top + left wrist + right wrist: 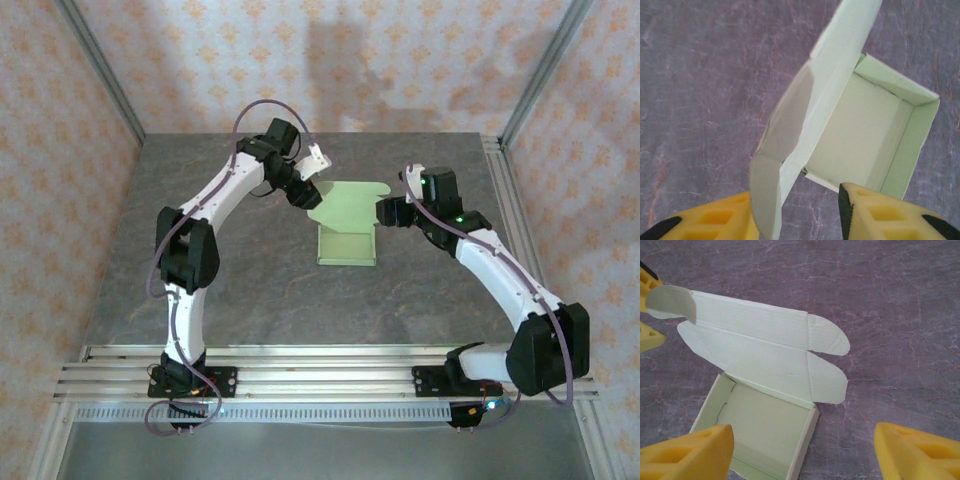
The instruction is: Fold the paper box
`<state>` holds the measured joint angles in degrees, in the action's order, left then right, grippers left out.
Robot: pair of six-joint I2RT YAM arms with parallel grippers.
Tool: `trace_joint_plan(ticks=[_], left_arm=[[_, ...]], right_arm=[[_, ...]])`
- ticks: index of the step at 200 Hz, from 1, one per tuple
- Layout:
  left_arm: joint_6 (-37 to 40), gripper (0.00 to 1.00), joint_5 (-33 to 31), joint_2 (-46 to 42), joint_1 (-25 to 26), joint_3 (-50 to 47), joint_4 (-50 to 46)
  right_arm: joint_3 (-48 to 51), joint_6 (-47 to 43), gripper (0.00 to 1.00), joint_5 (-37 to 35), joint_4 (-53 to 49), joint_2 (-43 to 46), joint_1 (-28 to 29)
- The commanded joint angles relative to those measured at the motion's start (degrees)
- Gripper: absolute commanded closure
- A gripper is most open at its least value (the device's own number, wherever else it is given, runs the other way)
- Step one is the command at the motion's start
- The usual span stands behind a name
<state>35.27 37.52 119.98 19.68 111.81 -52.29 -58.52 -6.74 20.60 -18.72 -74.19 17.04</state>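
Paper box on table, lid up. L pincer apart, lid's side flap in between. R pincer apart, beside box.

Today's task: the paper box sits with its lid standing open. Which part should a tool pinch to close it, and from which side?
On the paper box, probably the lid's outer strip, taken from above over its free edge. It stands off the table as thin card with both faces exposed; the tray walls sit low on the table.
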Motion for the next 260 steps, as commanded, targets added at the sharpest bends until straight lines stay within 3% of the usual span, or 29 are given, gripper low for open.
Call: trace_joint_plan(ticks=[1,143,207,260], left_arm=[[3.71,0.57,1.81,1.26,-1.48,4.61,-6.81],[5.38,0.63,4.43,6.53,-2.13,8.68,-9.07],[5.52,0.83,5.81,7.90,-2.02,10.17,-9.84],[6.03,0.83,5.81,8.71,-1.97,10.96,-10.19]], right_arm=[[-1.31,-0.51,0.26,-0.35,0.21,0.03,-0.26],[-1.03,0.59,0.26,-0.17,0.59,-0.30,-0.32],[-1.58,0.58,0.26,-0.40,0.03,-0.72,-0.27],[-1.99,0.41,0.26,-0.90,-0.52,-0.58,-0.27]])
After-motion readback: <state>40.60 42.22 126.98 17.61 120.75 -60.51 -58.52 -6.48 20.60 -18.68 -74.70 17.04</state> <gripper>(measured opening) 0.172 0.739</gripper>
